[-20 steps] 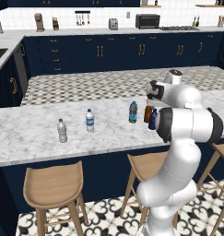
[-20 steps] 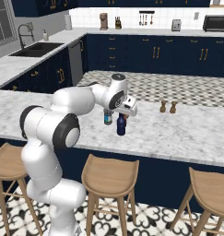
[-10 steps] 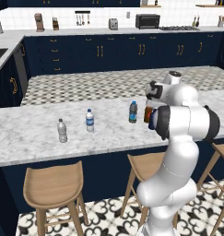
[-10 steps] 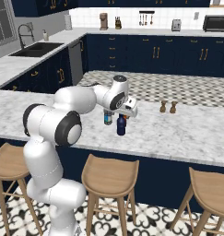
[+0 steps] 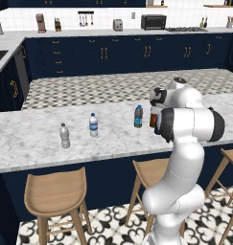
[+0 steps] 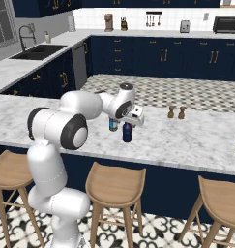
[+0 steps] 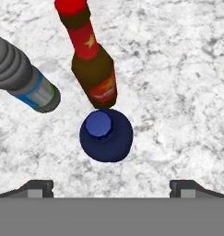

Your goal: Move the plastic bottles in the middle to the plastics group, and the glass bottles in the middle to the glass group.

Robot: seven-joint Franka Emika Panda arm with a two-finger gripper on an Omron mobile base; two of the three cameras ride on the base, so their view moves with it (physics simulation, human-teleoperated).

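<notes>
I had the gripper [image 7: 111, 186] hanging above the marble counter [image 5: 36, 139], pointing straight down, jaws spread wide and holding nothing. In the hand view its 2 dark fingertips [image 7: 37, 186] sat well apart, with the navy bottle [image 7: 106, 135] between them but farther up the frame, seen from directly above, cap toward the lens.

3 small bottles stood clustered mid-counter, all upright. The amber bottle [image 7: 91, 64], with its red cap and orange-red label, stood just beside the navy one; I could not tell whether they touched. The dark bottle with the blue-green label [image 7: 23, 76] stood a little apart from both.

From the left base view, the labelled dark bottle [image 5: 138, 116] stood clear of the arm, back from the counter's front edge, and a sliver of the amber bottle [image 5: 153, 119] showed behind the arm. In the right base view the navy bottle [image 6: 127, 132] stood under the hand, nearer the front edge than the labelled one [image 6: 112, 125].

2 clear water bottles stood toward the counter's left end: the grey unlabelled one [image 5: 64, 136] nearer the front edge, the blue-capped one with a blue label [image 5: 93, 125] beside it. 2 small brown bottles [image 6: 176, 112] stood side by side toward the right end, near the back edge, well apart from the middle cluster.
</notes>
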